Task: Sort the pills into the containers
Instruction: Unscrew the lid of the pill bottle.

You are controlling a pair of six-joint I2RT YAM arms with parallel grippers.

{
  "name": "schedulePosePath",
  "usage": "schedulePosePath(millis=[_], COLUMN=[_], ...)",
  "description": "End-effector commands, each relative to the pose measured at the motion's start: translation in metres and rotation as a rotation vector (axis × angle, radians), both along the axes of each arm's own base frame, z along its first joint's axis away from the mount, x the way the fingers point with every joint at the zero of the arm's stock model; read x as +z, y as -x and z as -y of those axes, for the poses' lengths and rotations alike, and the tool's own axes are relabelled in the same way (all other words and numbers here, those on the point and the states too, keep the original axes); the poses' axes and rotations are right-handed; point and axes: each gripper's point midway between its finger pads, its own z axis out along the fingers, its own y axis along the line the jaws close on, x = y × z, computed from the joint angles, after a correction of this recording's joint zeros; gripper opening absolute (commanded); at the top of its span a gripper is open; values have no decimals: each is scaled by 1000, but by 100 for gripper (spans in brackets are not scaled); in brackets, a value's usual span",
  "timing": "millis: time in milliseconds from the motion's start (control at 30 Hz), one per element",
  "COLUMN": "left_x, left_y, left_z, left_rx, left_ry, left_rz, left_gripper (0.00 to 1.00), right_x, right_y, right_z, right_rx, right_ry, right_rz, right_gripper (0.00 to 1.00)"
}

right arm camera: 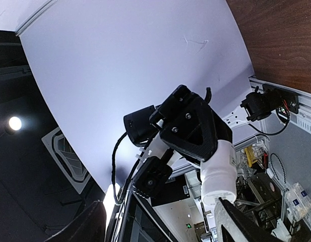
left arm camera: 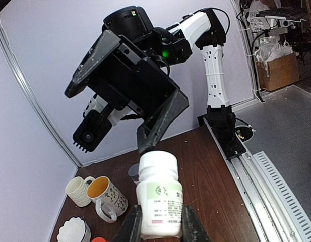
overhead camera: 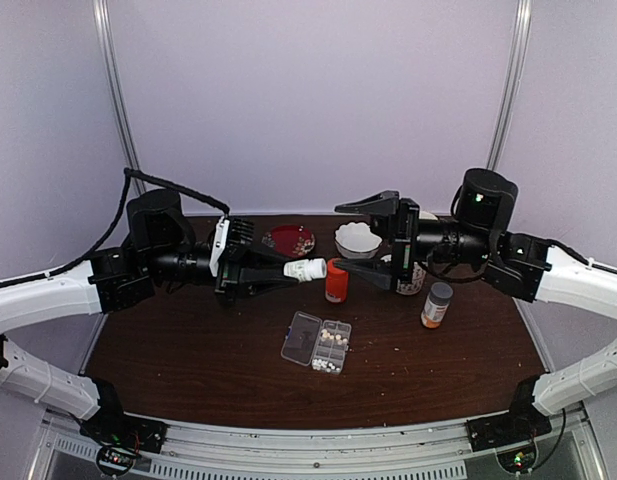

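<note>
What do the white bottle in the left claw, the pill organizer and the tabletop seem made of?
White bottle, in the left claw: likely opaque plastic, slight sheen, printed label. Pill organizer: clear rigid plastic, the dark tabletop shows through its empty half. Tabletop: dark brown wood or wood-look laminate, low sheen; cannot tell which.

Left pincer and right pincer face each other above the table. The held bottle lies sideways in the left pincer, free end toward the right pincer. A second bottle stands beside that end, with the bowl behind it. The pill organizer, with pills in its cells, lies on the table in front of both pincers.
</note>
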Motion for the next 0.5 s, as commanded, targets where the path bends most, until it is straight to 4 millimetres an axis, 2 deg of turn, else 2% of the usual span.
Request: schedulePosePath(millis=[0,200,467], left_x=[6,5,5], left_y=[0,0,-1], left_z=[-1,-2,-1], left_rx=[8,11,10], left_ry=[16,14,19], left_rz=[77,82,90], left_gripper=[8,8,8], right_x=[15,-3,-4], right_y=[7,7,10], right_z=[-11,-11,-15], right_rx=[58,54,78], right_ry=[-18,55,89], right_rz=[7,-6,28], right_gripper=[76,73,70])
